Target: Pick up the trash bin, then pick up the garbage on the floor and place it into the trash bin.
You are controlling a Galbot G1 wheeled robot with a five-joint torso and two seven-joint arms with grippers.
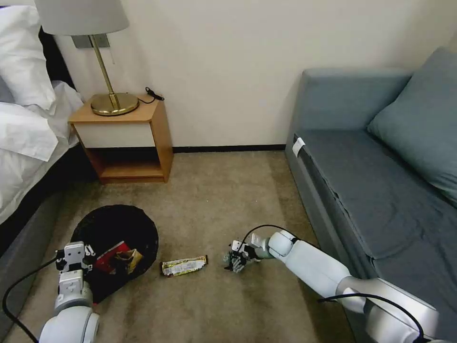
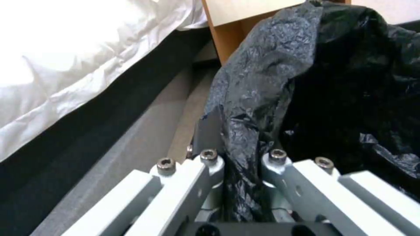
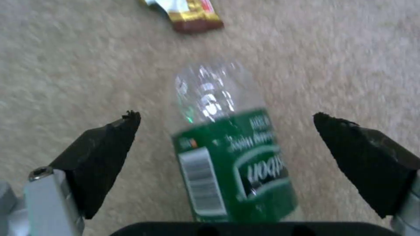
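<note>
Trash bin [image 1: 119, 228], lined with a crinkly black bag, sits on beige carpet [image 1: 214, 200] at lower left of the head view, holding a red-and-white cup [image 1: 110, 257] and a crumpled brown bag [image 1: 131, 259]. Left gripper [image 1: 76, 252] is at the bin's left rim, its fingers closed on the black liner [image 2: 245, 131]. Snack wrapper [image 1: 184, 266] lies flat on the carpet just right of the bin. Right gripper [image 1: 236, 261], at lower centre, has its pads [image 3: 105, 154] spread wide on either side of a clear green-labelled bottle [image 3: 232, 157] lying on the carpet, touching neither pad. Wooden nightstand [image 1: 128, 138] with a brass lamp [image 1: 107, 62] stands against the cream wall at upper left, beside white bedding [image 1: 24, 109]; a grey-blue sofa [image 1: 381, 181] fills the right.
</note>
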